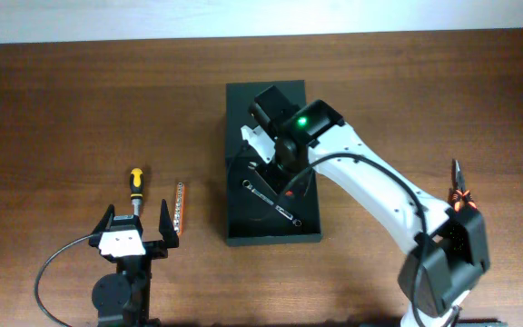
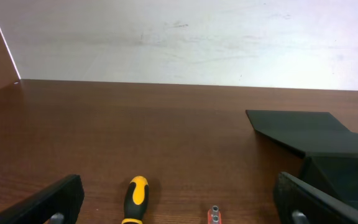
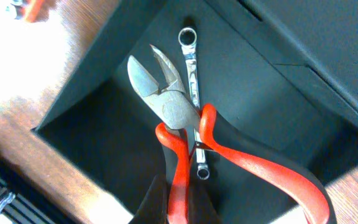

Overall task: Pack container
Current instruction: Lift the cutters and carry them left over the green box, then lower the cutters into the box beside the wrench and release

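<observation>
A wooden table (image 1: pixel 62 109) is carrying the container (image 1: pixel 239 222), a dark open box sitting directly beneath the right gripper (image 3: pixel 178 202). That gripper's fingers are pinching one red handle of a pair of side cutters (image 3: pixel 166 99), whose blades are pointing away from the fingertips. Below the cutters, a wrench (image 3: pixel 192 68) is lying on the box floor. The left gripper (image 1: pixel 138 222) is hovering with its fingers spread wide. A yellow-and-black screwdriver (image 2: pixel 135 198) is lying just ahead, between the fingers, beside what seems to be a small orange bit strip (image 1: pixel 180 207).

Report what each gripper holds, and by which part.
Right gripper: the red-handled cutters, pinched by one handle. Left gripper: open, holding nothing.
</observation>
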Controlling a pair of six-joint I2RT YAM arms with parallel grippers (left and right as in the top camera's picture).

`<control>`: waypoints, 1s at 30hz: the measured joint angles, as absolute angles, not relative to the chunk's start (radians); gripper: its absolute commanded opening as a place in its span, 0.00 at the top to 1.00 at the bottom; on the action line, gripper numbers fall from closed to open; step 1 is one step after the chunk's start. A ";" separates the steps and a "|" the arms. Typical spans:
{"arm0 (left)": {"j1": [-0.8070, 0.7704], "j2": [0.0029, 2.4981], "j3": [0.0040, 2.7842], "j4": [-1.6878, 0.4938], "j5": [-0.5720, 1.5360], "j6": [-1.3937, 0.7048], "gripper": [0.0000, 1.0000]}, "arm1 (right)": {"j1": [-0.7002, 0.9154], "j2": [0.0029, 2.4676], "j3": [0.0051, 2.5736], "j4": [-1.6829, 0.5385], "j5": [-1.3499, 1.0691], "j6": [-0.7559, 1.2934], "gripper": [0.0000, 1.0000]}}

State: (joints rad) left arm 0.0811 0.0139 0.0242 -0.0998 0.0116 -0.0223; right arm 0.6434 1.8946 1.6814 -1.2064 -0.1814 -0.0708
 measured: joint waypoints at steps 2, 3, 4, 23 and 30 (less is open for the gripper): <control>0.081 0.014 0.024 -0.100 0.012 -0.022 0.01 | 0.643 1.929 1.681 -1.201 -0.182 -0.070 0.96; 0.081 0.014 0.024 -0.100 0.011 -0.022 0.01 | 0.643 1.950 1.681 -1.199 -0.182 -0.070 0.96; 0.081 0.014 0.024 -0.100 0.012 -0.022 0.01 | 0.643 1.969 1.681 -1.199 -0.181 -0.070 0.96; 0.081 0.014 0.024 -0.100 0.012 -0.022 0.01 | 0.643 2.143 1.681 -1.176 -0.181 -0.065 0.96; 0.081 0.014 0.024 -0.100 0.012 -0.022 0.01 | 0.643 2.160 1.681 -1.165 -0.178 -0.063 0.92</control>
State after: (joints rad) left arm 0.0811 0.0139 0.0242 -0.0998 0.0116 -0.0219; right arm 0.6434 2.1597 1.6814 -1.1652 -0.1780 -0.0631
